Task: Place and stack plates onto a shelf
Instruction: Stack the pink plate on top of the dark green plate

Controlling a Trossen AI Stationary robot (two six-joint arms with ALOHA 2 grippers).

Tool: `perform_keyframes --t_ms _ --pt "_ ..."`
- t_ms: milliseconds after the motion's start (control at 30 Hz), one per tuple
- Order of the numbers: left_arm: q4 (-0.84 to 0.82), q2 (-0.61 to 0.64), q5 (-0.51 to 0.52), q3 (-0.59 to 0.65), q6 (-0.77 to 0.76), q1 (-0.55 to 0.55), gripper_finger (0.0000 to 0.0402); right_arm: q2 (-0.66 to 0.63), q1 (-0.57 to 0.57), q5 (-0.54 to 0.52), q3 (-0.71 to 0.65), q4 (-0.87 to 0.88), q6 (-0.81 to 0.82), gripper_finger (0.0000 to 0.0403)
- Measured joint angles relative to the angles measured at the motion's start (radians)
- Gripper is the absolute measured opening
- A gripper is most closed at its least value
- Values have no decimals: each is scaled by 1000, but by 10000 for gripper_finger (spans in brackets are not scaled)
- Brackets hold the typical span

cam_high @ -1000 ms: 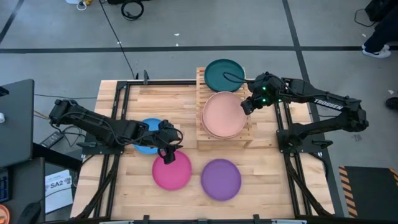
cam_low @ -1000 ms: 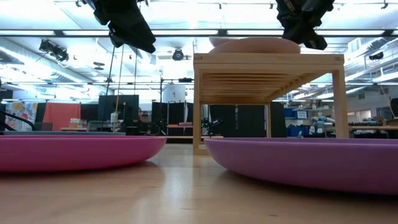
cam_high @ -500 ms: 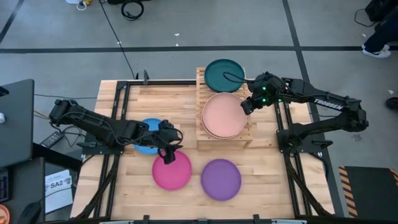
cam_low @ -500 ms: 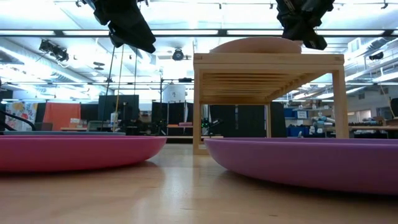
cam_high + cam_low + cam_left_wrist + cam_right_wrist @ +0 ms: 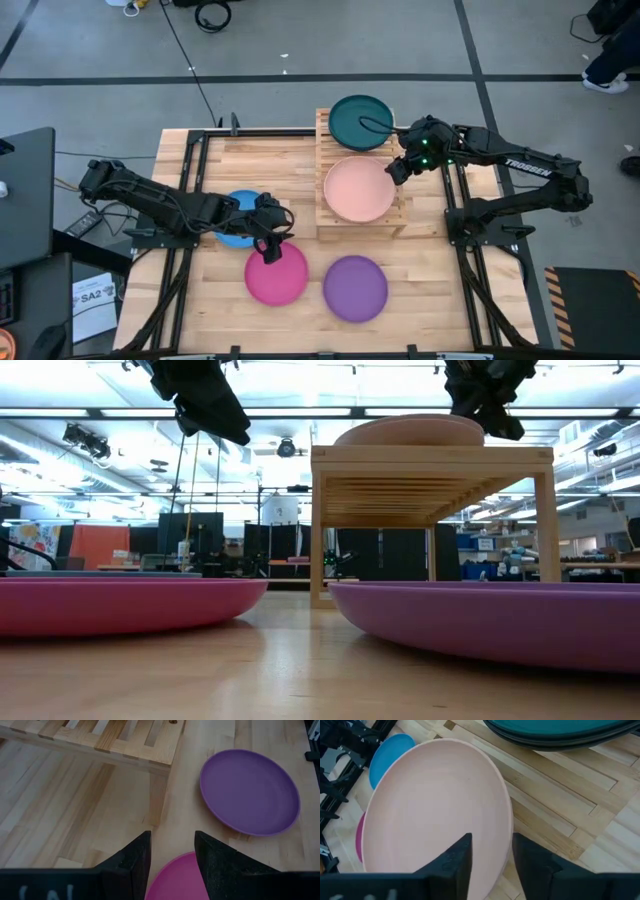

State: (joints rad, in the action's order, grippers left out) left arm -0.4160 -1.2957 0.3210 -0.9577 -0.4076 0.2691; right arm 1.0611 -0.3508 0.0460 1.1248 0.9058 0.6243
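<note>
The salmon pink plate (image 5: 360,190) sits on the top of the light wood slatted shelf (image 5: 328,232). It shows above the shelf top (image 5: 430,460) in the low view. My right gripper (image 5: 398,170) is at its far-right rim and opening. A teal plate (image 5: 360,120) lies on the shelf's top too. My left gripper (image 5: 270,250) hovers open above the far edge of the magenta plate (image 5: 276,275), well clear of it (image 5: 200,400). The blue plate (image 5: 236,220) and the purple plate (image 5: 355,288) rest flat on the table. My right gripper (image 5: 492,857) is letting go of the salmon plate's rim (image 5: 504,845) at its far-right side, one finger on the inner face and one outside. The fingers come slanting down from the table's right. The plate lies flat on the shelf's top; its underside is hidden by the shelf's rail.
The shelf stands at the table's far middle, its legs (image 5: 157,795) on the planks. A dark rim (image 5: 560,742) shows under the teal plate. Black frame rails (image 5: 185,200) run along both table sides. The room behind holds screens and benches.
The salmon plate, released by my right gripper, has shifted a little toward the table's near edge on the shelf's top. It has also settled level, and its outline above the shelf top is taller in the low view. Both arms have stayed nearly where they were.
</note>
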Motion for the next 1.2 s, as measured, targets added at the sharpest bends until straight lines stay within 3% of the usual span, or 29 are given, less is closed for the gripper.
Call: perform_keyframes --t_ms 367,833,1033,1200 --pt "0 0 0 0 1 0 158 0 0 -35 0 1 0 207" --pt "0 0 0 0 0 0 158 -57 18 -37 -1 18 -105 210" --pt "0 0 0 0 0 -1 158 -142 127 -154 -2 28 -136 210" --pt "0 0 0 0 0 -2 158 -193 279 -228 -60 -24 -60 210"
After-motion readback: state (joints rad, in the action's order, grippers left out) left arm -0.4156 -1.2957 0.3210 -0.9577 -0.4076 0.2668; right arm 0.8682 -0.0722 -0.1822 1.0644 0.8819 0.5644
